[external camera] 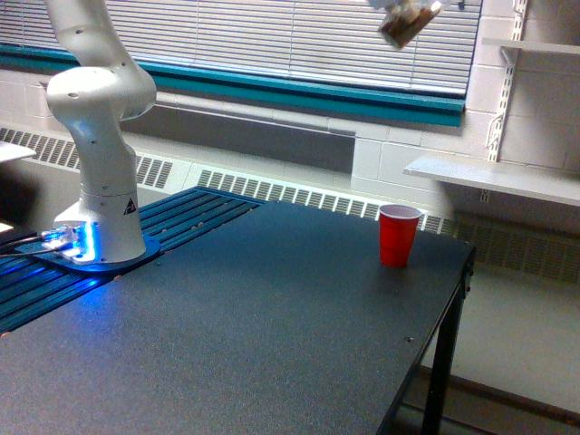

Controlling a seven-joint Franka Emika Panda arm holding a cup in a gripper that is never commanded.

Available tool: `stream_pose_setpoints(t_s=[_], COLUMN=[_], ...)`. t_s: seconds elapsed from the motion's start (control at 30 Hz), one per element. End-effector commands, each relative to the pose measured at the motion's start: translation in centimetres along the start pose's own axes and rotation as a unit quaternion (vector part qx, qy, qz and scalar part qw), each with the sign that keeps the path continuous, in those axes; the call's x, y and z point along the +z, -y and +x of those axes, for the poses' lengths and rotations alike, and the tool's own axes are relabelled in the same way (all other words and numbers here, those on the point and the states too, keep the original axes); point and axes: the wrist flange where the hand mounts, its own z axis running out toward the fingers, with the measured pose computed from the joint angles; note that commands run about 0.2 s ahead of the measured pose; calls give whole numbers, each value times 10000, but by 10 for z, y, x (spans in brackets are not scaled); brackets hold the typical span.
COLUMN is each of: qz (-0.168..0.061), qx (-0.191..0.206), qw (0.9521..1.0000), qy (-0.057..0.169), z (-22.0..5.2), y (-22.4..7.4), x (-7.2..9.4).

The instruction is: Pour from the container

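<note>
Up at the very top edge of the exterior view, a small clear container point(403, 25) hangs in the air, tilted, with brownish contents showing through its wall. It sits high above the tabletop point(272, 317), in front of the window blinds point(299, 36), and roughly over the red cup point(398, 235), a little to the exterior view's right of it if anything.

The hand itself is cut off by the top of the frame; only a pale sliver shows just beside the container, so I cannot tell whether it is clenched or released, nor how it grips.

The red cup stands upright near the far corner of the dark tabletop on the exterior view's right, close to the edge, with its mouth open to the ceiling. Nothing touches it.

On the exterior view's left, the white robot arm point(95, 127) rises from its base point(95, 240), which glows blue at the bottom and sits on a dark slatted platform point(172, 217) next to the tabletop. The arm's upper part leaves the frame at the top.

Behind it all runs a teal window ledge point(299, 91), and a white shelf point(494, 177) is fixed to the wall on the exterior view's right.
</note>
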Motion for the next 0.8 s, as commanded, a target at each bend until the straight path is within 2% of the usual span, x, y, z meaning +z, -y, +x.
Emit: stream_pose_setpoints(t_s=[0.03, 0.17, 0.47, 0.8], qz=[-298, -570, -790, -944], qx=[-213, -184, -138, -98], qw=[9984, 9956, 9927, 9896], qy=[430, 727, 905, 1081], z=[-33, -53, -63, -72], y=[-31, -53, -64, -64], x=[39, 66, 103, 129])
